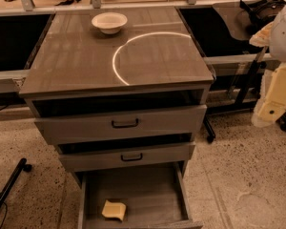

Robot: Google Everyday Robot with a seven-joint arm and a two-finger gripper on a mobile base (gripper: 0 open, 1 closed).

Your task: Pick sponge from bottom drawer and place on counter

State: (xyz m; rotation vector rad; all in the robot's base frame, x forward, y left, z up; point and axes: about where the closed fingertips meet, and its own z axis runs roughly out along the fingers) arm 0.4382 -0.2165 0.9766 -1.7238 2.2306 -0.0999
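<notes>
The sponge (114, 210), a small pale-yellow foam block, lies on the wood-grain floor of the open bottom drawer (133, 190), near its front left. The counter (86, 56) is the glossy grey-brown cabinet top with a white arc mark (133, 42). My gripper (268, 112) hangs at the right edge of the view with the arm, well to the right of the cabinet and higher than the counter. It is far from the sponge and holds nothing that I can see.
A cream-white bowl (109, 22) stands at the back of the counter. The two upper drawers with black bar handles (125, 123) stand slightly open. A black chair (257, 13) is at the back right. A black stand leg (7, 187) crosses the speckled floor at the left.
</notes>
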